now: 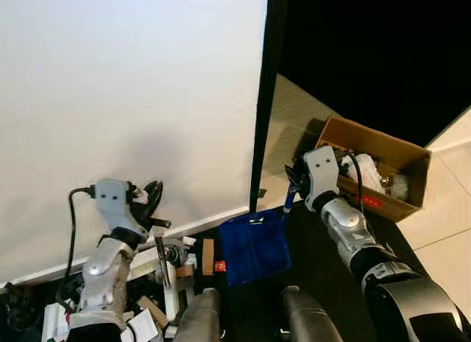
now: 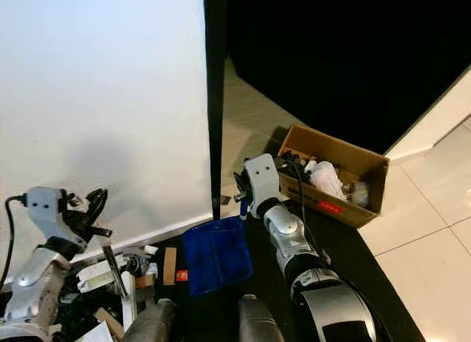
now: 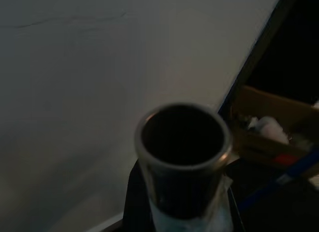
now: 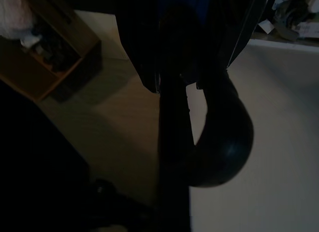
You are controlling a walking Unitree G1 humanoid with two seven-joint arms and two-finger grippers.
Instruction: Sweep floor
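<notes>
My right gripper [image 1: 293,182] is shut on the thin blue handle [image 1: 288,203] of a blue dustpan [image 1: 254,246]. The pan lies low in front of me on dark flooring, beside the foot of a black upright edge. On the other side, my left gripper [image 1: 152,201] is raised close to the white wall. It is shut on a grey broom pole [image 1: 161,262] that runs down into clutter. In the left wrist view the pole's open metal end [image 3: 182,142] faces the camera. The right wrist view is dark, with black fingers [image 4: 174,107] over pale floor.
An open cardboard box [image 1: 394,147] of rubbish stands just right of my right gripper. A white wall [image 1: 125,99] spans the left, ending at a black upright edge [image 1: 262,99]. Loose boxes and parts [image 1: 180,261] lie at lower left. Pale tiles [image 1: 449,232] lie to the right.
</notes>
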